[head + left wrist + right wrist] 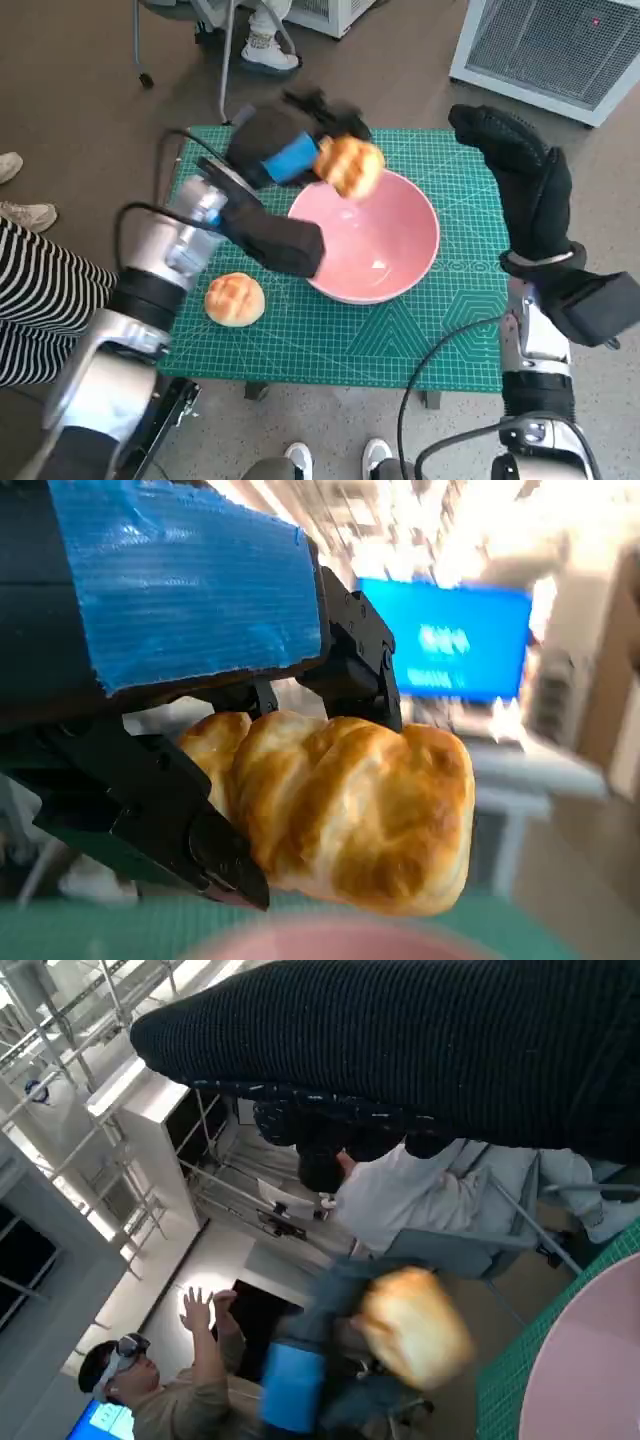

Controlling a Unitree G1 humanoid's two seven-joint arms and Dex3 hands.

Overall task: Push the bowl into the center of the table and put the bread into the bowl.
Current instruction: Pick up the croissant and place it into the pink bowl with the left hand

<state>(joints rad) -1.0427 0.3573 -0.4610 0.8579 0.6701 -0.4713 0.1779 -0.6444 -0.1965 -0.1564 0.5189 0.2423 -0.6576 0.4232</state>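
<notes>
A person's striped trouser leg (40, 300) and pale shoes (28, 214) show at the far left, beside the green cutting mat (400, 340) that covers the table. On the mat, just left of the bowl (375, 240) and near the mat's front edge, lies a second round bread roll (235, 299), apart from the bowl's rim.

The left hand (285, 150) is lifted above the mat, at the bowl's far-left rim. Its fingers (150, 815) are closed on a golden bread roll (350, 165); the left wrist view shows the roll (350, 815) clamped between black fingers on either side, with the blue tape (180, 590) above it and the pink rim (330, 945) just under it. The roll hangs over the far-left edge of the bowl, partly over the bowl's inside. The right wrist view shows the same roll (415, 1325), blurred, to the side of the bowl's pink edge (590, 1360).

The pink bowl sits on the mat, roughly at the middle, slightly toward the right half.

The right hand (520, 175) in its black glove is raised to the right of the bowl, above the mat's right edge. Its fingers are held close together, and it holds nothing. A white ventilated cabinet (560, 50) stands on the floor beyond the bowl, to the right.

In the right wrist view, a person in a pale top (410, 1195) sits on a chair beyond the glove (420, 1050), and another person wearing a headset (150, 1380) has both hands raised.
</notes>
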